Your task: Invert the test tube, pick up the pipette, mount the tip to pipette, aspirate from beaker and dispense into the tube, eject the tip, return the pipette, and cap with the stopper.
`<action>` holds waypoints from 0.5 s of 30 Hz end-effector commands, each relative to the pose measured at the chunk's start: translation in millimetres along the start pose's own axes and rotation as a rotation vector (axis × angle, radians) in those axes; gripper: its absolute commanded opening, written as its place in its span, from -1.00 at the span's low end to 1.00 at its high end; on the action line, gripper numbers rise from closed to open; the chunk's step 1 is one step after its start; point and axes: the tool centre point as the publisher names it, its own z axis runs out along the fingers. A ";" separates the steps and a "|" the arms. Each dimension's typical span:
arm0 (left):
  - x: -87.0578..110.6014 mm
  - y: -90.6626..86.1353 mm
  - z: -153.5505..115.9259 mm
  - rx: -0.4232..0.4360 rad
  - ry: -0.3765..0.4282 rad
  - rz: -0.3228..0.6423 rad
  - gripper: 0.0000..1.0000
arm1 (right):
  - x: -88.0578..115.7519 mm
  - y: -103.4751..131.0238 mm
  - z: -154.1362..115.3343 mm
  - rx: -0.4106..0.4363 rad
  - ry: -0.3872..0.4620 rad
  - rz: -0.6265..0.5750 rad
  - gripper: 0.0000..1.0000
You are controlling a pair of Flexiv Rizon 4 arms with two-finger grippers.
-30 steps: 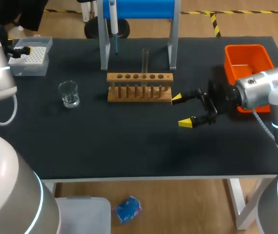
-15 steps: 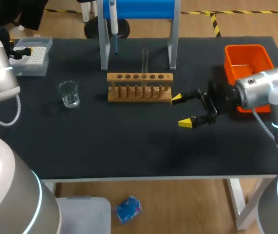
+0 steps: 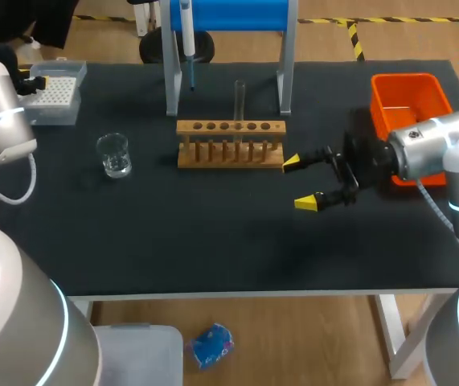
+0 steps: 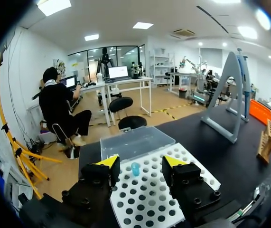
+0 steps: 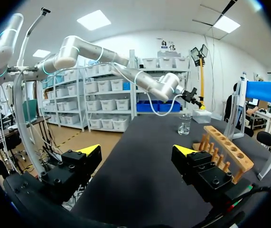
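Blue tip (image 4: 135, 169) in rack (image 4: 147, 202), left wrist view only, left hand (image 4: 140, 161) released, right hand (image 5: 136, 150) released

Table (image 3: 213, 233): black, matt, cloth-like top with no shine.
Rack (image 3: 231, 164): bare light wood, smooth, dull finish.
Test tube (image 3: 239, 100): clear, glassy, smooth.
Beaker (image 3: 114, 154): clear, glass-like, glossy.
Tip box (image 3: 56, 108), upper left: clear plastic shell holding a white matt tray with holes.
Tip (image 4: 135, 168): pale blue, translucent plastic.
Bin (image 3: 406, 79), upper right: orange plastic, slightly shiny.
Stand (image 3: 170, 72): pale grey plastic legs, glossy blue top.
Pipette (image 3: 187, 32): smooth white plastic.
Fingers (image 3: 292, 163): matt yellow tips on black, bolted bodies.
Right arm (image 3: 446, 141): smooth silvery shell, soft sheen.
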 end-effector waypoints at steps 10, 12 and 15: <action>-8.1 3.5 10.4 0.007 -0.008 -0.018 -0.12 | 1.0 0.0 0.4 0.002 -0.003 -0.001 1.00; -8.3 3.7 10.6 0.007 -0.008 -0.019 -0.13 | 1.0 0.0 0.4 0.002 -0.003 -0.001 1.00; -8.7 4.3 10.8 0.007 -0.007 -0.020 -0.22 | 1.0 0.0 0.4 0.002 -0.003 -0.001 1.00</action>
